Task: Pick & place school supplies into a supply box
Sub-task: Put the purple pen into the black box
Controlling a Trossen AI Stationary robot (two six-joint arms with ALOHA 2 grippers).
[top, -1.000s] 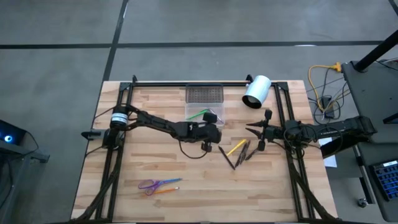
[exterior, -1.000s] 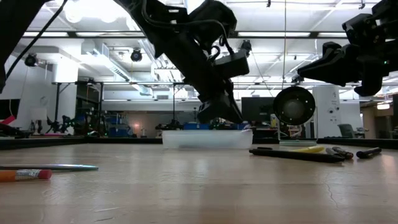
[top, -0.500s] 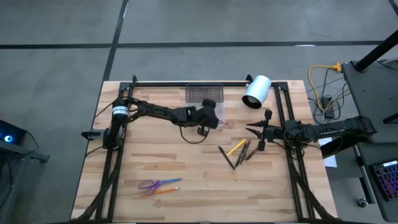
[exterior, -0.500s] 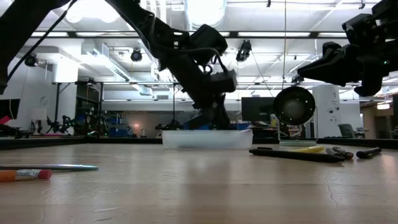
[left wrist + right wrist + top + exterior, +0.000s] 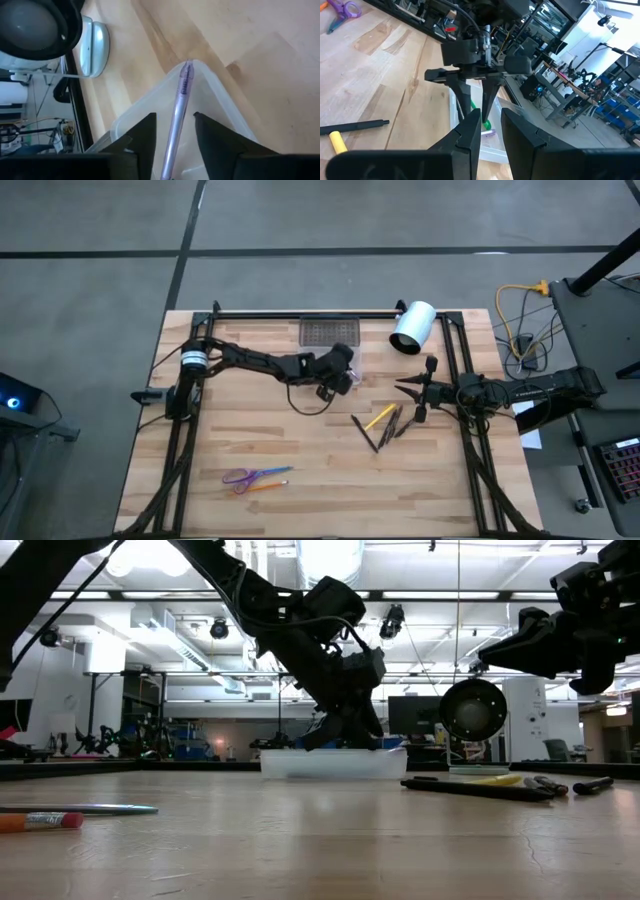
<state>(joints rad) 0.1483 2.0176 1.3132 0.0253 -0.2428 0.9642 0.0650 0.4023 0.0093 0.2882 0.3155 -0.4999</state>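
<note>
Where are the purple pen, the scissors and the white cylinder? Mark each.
purple pen (image 5: 178, 112): left wrist view, mid-barrel.
scissors (image 5: 243, 476): high view, purple handles.
white cylinder (image 5: 414, 325): high view, its side.

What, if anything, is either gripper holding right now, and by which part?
Nothing appears held: the left gripper stands open astride a pale purple pen lying in the clear plastic box, and the right gripper is empty.

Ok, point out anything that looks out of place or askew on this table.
The white cylinder lies tipped on its side near the supply box. The purple pen leans over the box's corner between the left gripper's open fingers rather than lying flat inside.
</note>
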